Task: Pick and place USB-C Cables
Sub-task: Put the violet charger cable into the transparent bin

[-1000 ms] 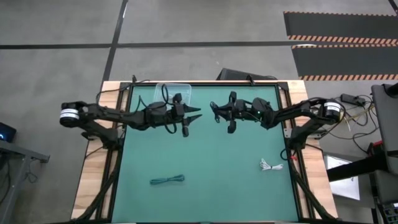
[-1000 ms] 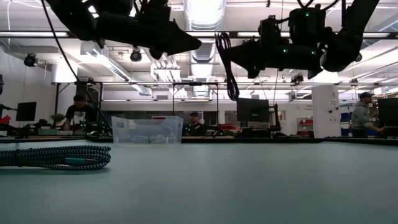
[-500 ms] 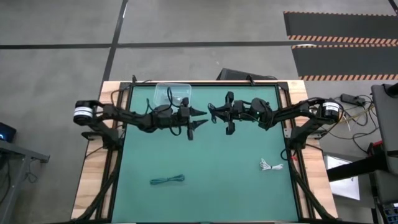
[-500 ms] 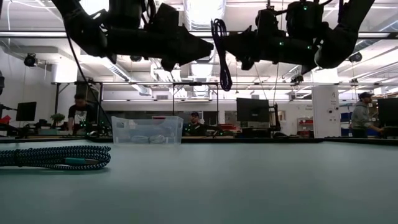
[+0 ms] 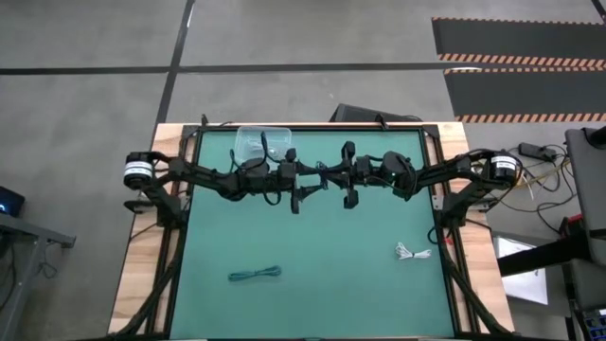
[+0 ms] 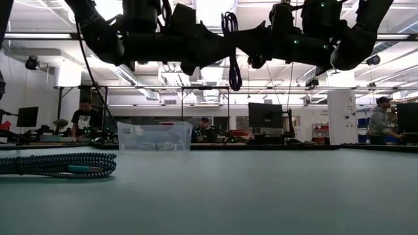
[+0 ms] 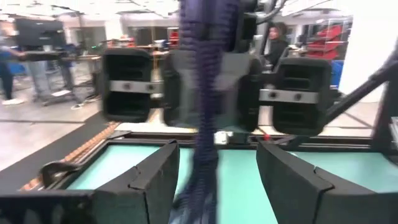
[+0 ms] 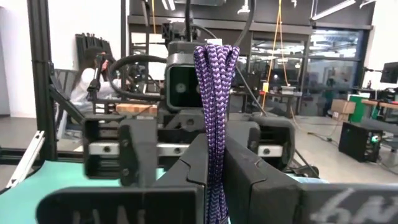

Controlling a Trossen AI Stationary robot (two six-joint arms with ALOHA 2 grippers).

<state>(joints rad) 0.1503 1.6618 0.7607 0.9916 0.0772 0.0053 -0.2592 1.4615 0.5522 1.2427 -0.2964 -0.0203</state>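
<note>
A black braided USB-C cable (image 6: 230,52), purple-tinged in the right wrist view (image 8: 214,93), hangs as a folded bundle high above the middle of the table. My right gripper (image 5: 329,176) (image 8: 214,180) is shut on it. My left gripper (image 5: 309,183) (image 7: 217,180) faces it from the other side and is open, one finger on each side of the cable (image 7: 202,124), apparently clear of it. A teal-green cable (image 5: 254,275) (image 6: 59,165) lies flat near the front left. A white cable (image 5: 412,252) lies at the right. My right gripper pinches the folded strands of the black cable (image 8: 214,146) between its two fingers, somewhat above the bundle's middle. The fingers come level from the table's right side and lie across the cable. The bundle stands upright, its looped end (image 8: 214,53) above the fingers, clear of the table.
A clear plastic bin (image 5: 262,142) (image 6: 155,137) stands at the table's far edge, left of centre, behind the left arm. The green mat (image 5: 331,237) lies bare between the two loose cables. People sit and stand in the room beyond.
My left gripper has moved toward the table's right until its fingers stand on either side of the hanging cable. My right gripper has brought the cable a little up and toward the left gripper, and the bundle still hangs upright.
</note>
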